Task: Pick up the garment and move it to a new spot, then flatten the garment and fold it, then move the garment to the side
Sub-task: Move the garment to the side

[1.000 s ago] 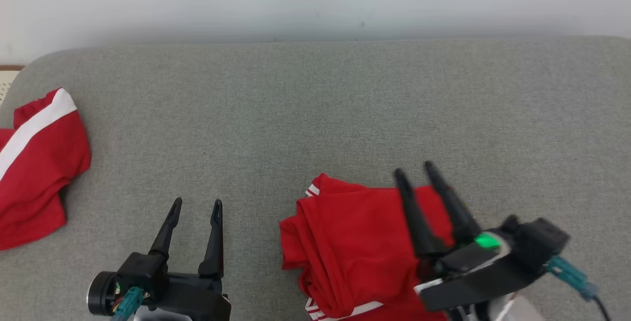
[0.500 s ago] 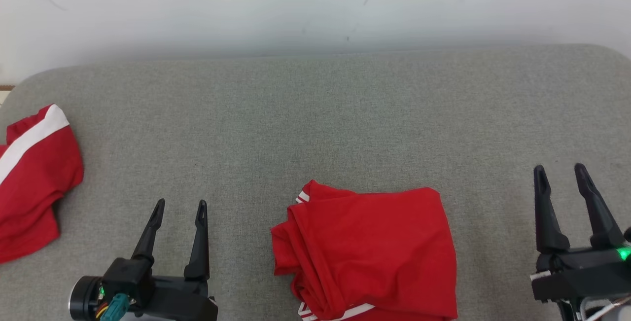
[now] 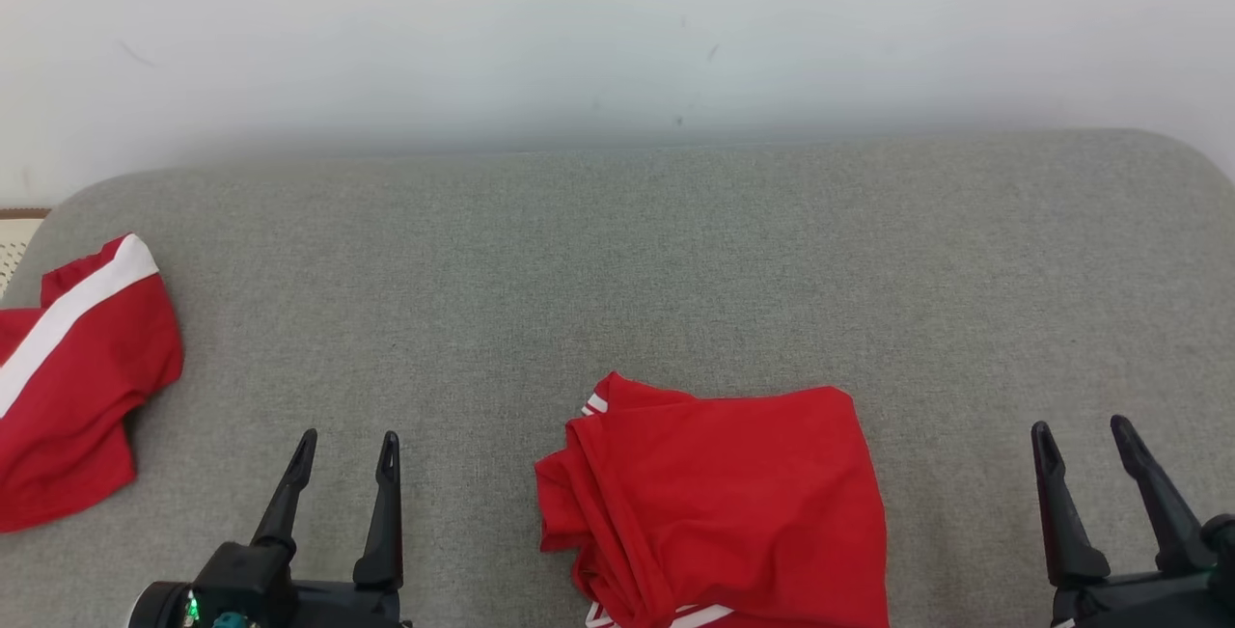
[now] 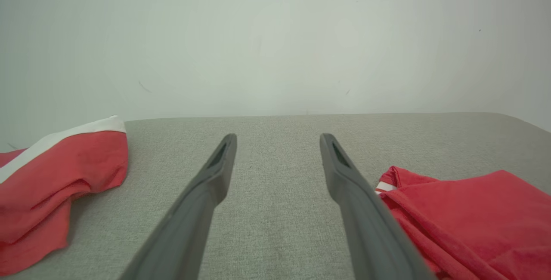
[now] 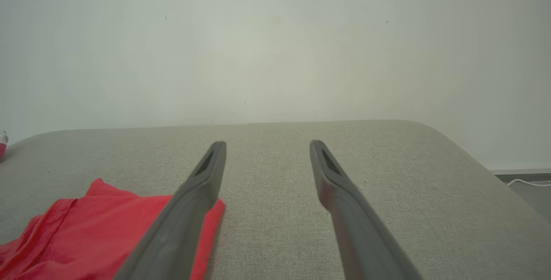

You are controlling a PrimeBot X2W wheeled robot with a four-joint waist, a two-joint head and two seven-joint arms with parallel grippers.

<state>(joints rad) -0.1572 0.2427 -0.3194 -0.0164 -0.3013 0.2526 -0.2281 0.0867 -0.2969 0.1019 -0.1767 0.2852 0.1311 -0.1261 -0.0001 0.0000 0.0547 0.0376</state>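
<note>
The folded red garment (image 3: 714, 503) lies at the near centre of the grey cushion (image 3: 617, 271), between the left gripper (image 3: 349, 437) and the right gripper (image 3: 1080, 425). Both grippers stand spread, empty, clear of the cloth. Risk: a single-layer pinch during the sideways move lets the folds slide open. The edge of a white basket is visible at far left.

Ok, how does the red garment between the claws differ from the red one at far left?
The middle garment lies folded flat with a straight edge; the left garment is rumpled. The left garment shows a broad white band; the middle garment only thin white stripes. Both are red.
</note>
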